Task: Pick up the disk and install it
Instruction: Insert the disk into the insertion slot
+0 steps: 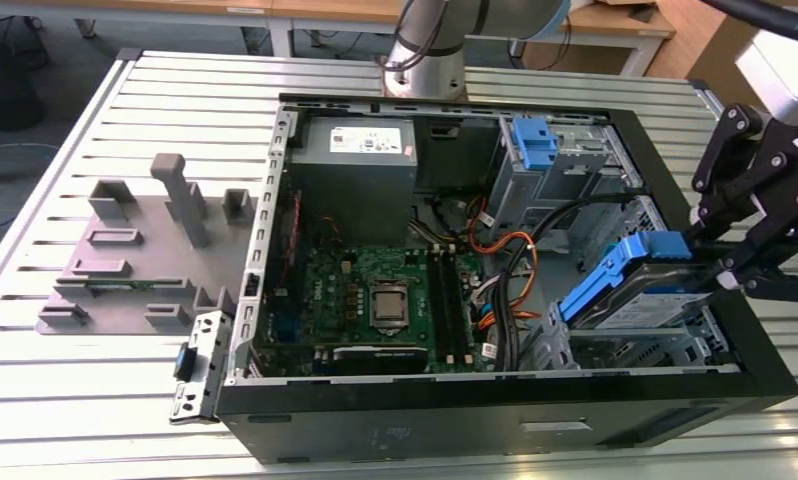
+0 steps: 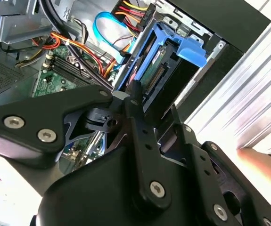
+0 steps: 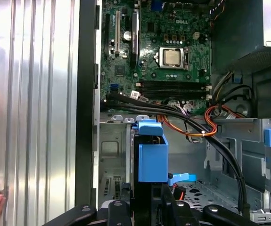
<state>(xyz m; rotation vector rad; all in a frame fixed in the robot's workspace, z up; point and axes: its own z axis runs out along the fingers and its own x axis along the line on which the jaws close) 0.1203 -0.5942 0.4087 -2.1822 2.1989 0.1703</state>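
my gripper [image 1: 714,262] clamps the disk [image 1: 639,290] by one end; it slants down from me toward the drive bay [image 1: 613,355] (exterior view's right).

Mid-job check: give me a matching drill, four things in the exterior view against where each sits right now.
Things:
1. disk
2. power supply box
3. motherboard
4. grey fixture

Places:
A. on the slatted table, outside the case, at the exterior view's left
B. flat on the case floor
C. tilted above the drive bay, gripped by the end effector
D. against the case's far wall

Pairs: 1-C, 2-D, 3-B, 4-A.
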